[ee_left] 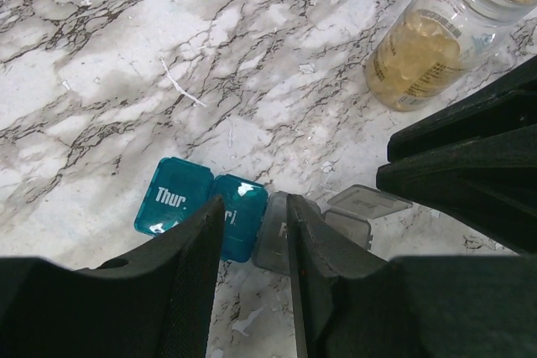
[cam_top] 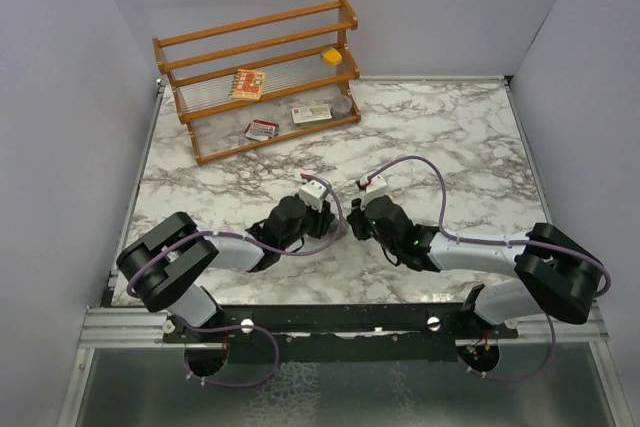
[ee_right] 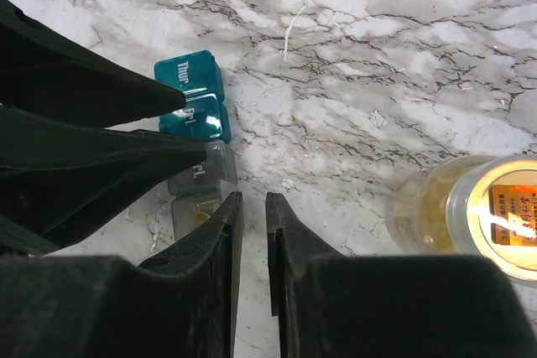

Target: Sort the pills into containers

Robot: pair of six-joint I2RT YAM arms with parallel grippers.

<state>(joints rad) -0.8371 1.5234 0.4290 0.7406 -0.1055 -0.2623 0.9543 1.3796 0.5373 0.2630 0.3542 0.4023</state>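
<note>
The containers (ee_left: 172, 197) are a short strip on the marble: two teal compartments marked "Thur." and "Fri.", then grey ones. The last grey compartment (ee_right: 200, 214) has its lid (ee_left: 365, 203) open and one yellow pill inside. My left gripper (ee_left: 252, 224) hangs open just over the strip where teal meets grey, holding nothing. My right gripper (ee_right: 252, 203) sits beside the open compartment, its jaws a narrow slit apart and empty. A clear bottle of yellow pills (ee_right: 478, 215) stands capped to its right. From above, both grippers (cam_top: 325, 215) (cam_top: 358, 222) meet mid-table and hide the strip.
A wooden rack (cam_top: 260, 77) with flat printed packets stands at the back left. The pill bottle (ee_left: 428, 48) lies close beyond the left gripper. Grey walls close in the table on three sides.
</note>
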